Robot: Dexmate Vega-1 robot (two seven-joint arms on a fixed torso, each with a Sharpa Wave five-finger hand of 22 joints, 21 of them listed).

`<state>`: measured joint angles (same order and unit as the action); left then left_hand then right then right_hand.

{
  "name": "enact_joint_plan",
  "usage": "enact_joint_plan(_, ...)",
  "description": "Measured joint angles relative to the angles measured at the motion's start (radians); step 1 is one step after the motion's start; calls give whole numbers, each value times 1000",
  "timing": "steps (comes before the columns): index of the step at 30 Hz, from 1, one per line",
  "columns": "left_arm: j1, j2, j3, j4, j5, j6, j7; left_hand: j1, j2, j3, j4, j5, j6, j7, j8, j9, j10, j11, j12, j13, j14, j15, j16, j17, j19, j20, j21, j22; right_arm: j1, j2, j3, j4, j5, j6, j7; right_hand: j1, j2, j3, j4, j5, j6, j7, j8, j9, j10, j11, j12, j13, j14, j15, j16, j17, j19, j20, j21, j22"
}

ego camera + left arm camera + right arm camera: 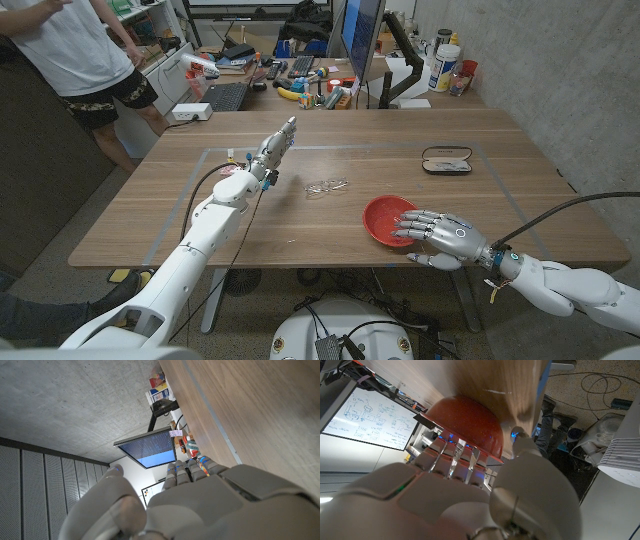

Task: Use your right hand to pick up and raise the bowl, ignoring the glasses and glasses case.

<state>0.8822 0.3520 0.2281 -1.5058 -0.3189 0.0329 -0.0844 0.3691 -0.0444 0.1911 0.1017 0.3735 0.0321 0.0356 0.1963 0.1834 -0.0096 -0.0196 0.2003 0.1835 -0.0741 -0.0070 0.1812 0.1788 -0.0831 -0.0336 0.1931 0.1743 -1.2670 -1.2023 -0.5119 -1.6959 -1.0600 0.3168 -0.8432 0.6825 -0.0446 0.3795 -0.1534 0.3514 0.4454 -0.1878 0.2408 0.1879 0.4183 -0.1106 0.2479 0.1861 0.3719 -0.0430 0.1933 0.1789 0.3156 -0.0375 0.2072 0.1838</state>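
Now right hand (432,232) fingers over bowl (385,218) rim — touching.

1. The round, shallow red plastic bowl (386,219) sits upright on the wooden table, open side up, its inside bare red.
2. It lies in the table's near right part, close to the front edge.
3. Its right rim is partly covered by the fingers of the right hand (436,233), which reach over that side; whether they touch the rim cannot be told.
4. In the right wrist view the bowl (465,420) shows its smooth, rounded red outer wall just beyond the fingertips, its base against the wood.
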Motion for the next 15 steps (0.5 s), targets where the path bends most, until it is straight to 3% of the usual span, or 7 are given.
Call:
enact_joint_plan(9,2,-3,0,6,1,1,1,0,0,0,0,0,6,6,0,0,0,0,0,0,0,0,0,0,-2,2,0,0,20,4,-21,11,-7,-4,-3,9,2,2,2,0,20,-5,0,0,23,-12,4,0,19,0,0,0,7,-7,0,0)
enact_joint_plan(15,-1,-6,0,16,1,1,0,3,3,0,0,0,6,6,0,0,0,0,0,0,0,0,0,0,-2,2,0,0,32,6,-33,20,-9,-7,-9,25,7,10,2,0,45,-6,4,0,39,-7,8,0,41,-2,7,0,21,0,4,0)
